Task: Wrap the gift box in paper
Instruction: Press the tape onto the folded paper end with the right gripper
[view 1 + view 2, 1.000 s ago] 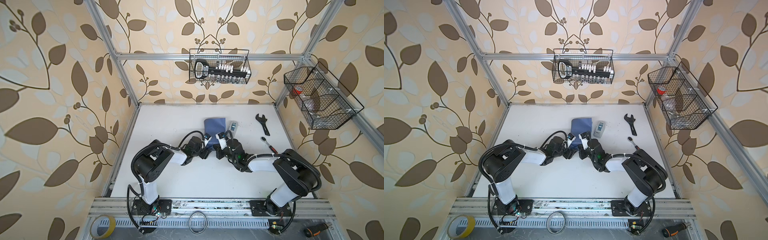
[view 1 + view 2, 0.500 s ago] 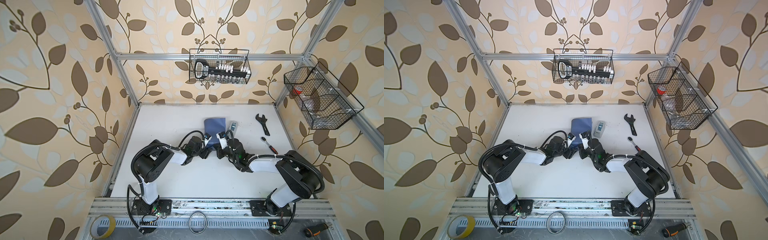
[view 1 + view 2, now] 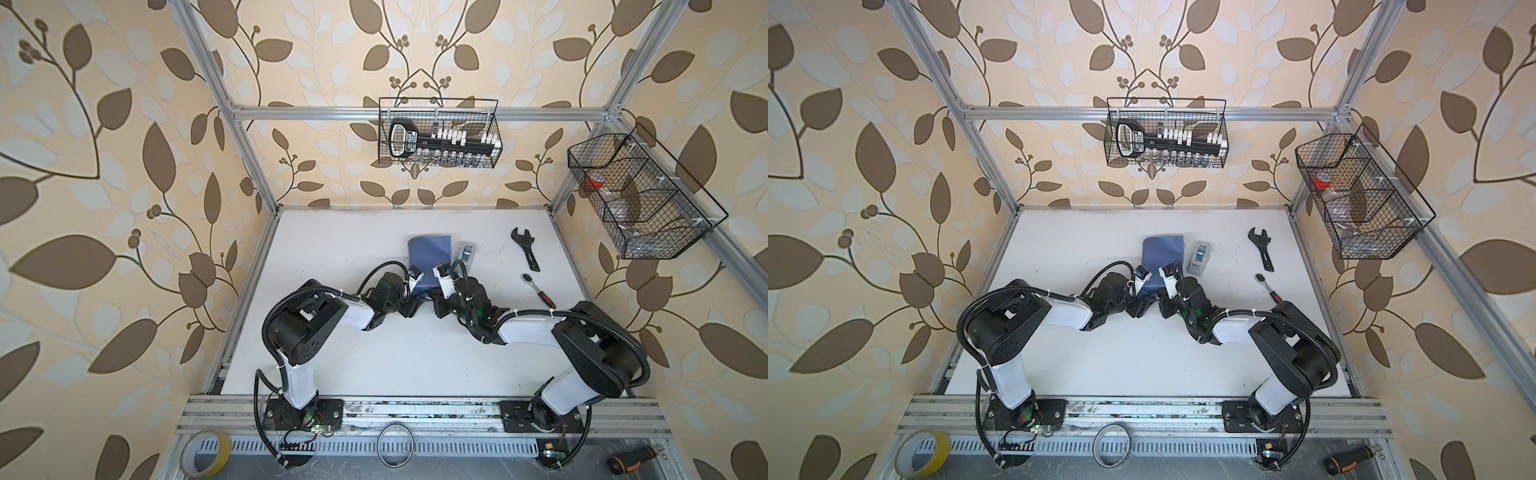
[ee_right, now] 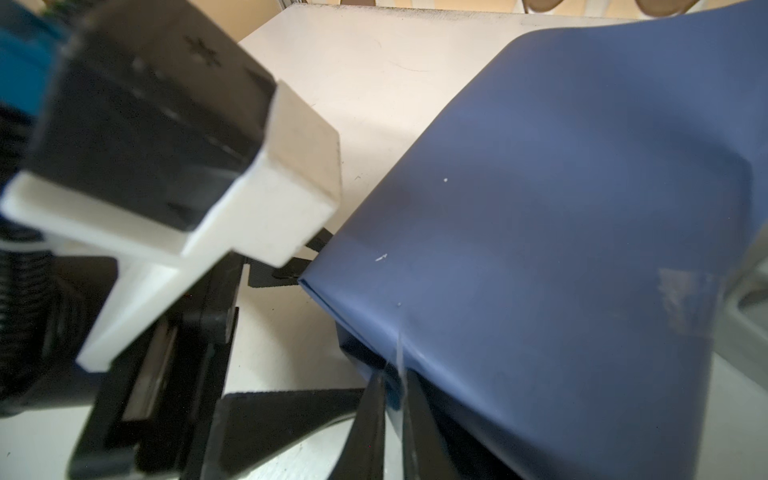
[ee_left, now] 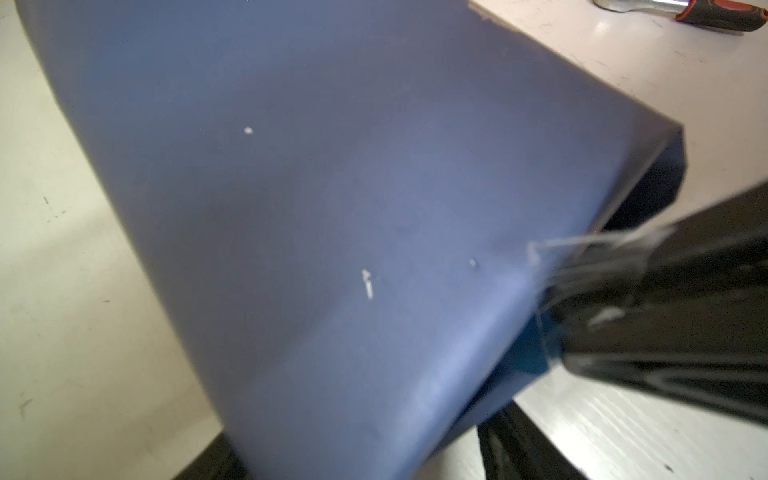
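The paper (image 3: 428,253), slate-blue side out, is wrapped round the box, which is hidden beneath it. The wrapped box lies on the table (image 3: 353,249) toward the far middle in both top views, just left of the tape dispenser (image 3: 466,252). Both arms meet at its near end.

The left end effector (image 3: 409,309) has its jaws wide apart, with 1 finger on each side of the wrapped box. In the left wrist view the paper fills the gap between them, so it looks clamped on the box through the wrap.

The right end effector (image 4: 395,388) is nearly closed, its 2 fingers holding a piece of clear tape at the open end. A strand of clear tape (image 5: 582,243) runs from those fingers onto the wrap. A cloudy patch of it sits on the paper in the right wrist view.

A wrench (image 3: 525,249) and a ratchet (image 3: 538,286) lie apart at the right of the table.
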You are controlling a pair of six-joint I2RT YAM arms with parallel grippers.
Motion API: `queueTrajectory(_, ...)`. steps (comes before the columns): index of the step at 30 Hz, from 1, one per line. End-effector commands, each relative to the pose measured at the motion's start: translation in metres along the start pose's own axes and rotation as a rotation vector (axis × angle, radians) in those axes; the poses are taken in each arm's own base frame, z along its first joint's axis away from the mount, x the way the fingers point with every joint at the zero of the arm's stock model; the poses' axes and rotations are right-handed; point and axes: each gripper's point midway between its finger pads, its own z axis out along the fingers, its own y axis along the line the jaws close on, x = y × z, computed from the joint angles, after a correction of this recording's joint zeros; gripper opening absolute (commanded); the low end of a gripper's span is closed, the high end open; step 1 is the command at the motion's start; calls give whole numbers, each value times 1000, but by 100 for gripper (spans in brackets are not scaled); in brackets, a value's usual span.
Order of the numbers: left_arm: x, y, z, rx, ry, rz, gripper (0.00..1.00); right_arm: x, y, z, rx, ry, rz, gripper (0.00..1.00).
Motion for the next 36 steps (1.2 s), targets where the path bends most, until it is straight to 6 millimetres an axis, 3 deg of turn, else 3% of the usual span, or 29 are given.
queueTrajectory(1,-28,-2,-3,4,-73,5,71,-8,0,5,21,-13,-40,12)
queueTrajectory(36,-31,-2,-4,3,-80,4,72,-16,-5,2,142,-23,-143,20)
